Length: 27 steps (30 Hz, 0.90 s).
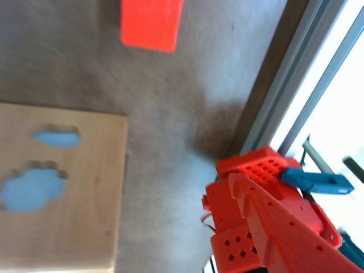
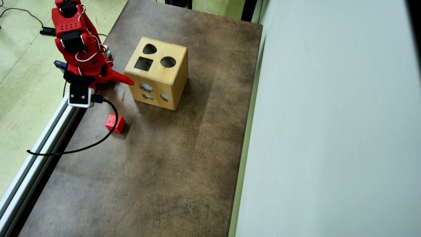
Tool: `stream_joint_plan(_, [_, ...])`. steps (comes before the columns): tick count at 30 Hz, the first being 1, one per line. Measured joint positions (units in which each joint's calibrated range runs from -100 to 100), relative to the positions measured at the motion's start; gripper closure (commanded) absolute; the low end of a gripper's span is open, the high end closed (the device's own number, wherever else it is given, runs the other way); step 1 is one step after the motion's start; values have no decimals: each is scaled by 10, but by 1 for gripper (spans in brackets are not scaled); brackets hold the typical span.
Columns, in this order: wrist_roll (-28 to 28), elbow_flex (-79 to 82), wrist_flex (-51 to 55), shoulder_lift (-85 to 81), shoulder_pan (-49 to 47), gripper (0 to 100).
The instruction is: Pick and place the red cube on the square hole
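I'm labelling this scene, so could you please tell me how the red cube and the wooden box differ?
The red cube is far smaller than the wooden box. The cube is solid matte red; the box is light wood with shaped holes in its top and side, including the square hole. Both are cube-shaped and rest on the brown table, apart.

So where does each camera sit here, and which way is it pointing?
Wrist view: rides on the arm, looking down at the table; shows the gripper, the wooden box side and the red cube.
Overhead view: fixed above, looking down; shows the arm, the box's square hole and the cube.
Shared: box, cube, gripper.
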Motion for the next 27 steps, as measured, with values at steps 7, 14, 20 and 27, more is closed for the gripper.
stream_joint_plan(7, [0,88,-9,0,-1,43])
stream_joint_plan(14, [0,171,-178,0,-5,43])
stream_joint_plan(20, [0,252,-295,0,-5,43])
stream_joint_plan(27, [-40,256,-340,0,-6,43])
